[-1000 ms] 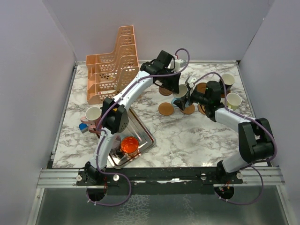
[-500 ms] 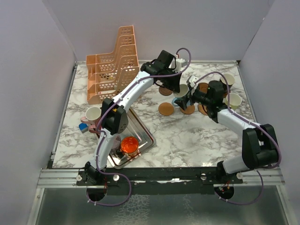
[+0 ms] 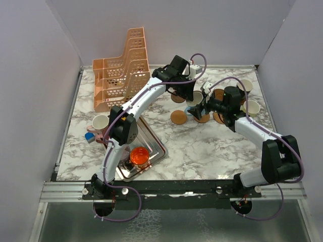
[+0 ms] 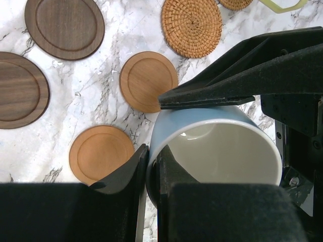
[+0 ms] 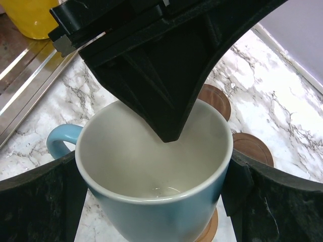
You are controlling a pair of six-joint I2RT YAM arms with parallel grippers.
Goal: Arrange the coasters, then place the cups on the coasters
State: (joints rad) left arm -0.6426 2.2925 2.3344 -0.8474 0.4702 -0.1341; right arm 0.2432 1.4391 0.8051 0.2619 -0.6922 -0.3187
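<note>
Light-blue cup, rim pinched by left gripper, is straddled by wide-open right gripper; orange cup stands in tray.

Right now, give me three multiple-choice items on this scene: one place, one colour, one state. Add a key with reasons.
1. Where is the orange cup?
A. on a coaster
B. on the silver tray
C. in the peach rack

2. What colour is the outside of the held cup at the left gripper?
A. yellow
B. maroon
C. light blue

3. How does the left gripper stand?
A. shut on the held cup's rim
B. wide open above the coasters
C. out of every view

Key:
1 B: the top view shows it standing on the tray.
2 C: both wrist views show a pale blue outer wall.
3 A: the left wrist view shows its fingers pinching the rim, one inside and one outside.
</note>
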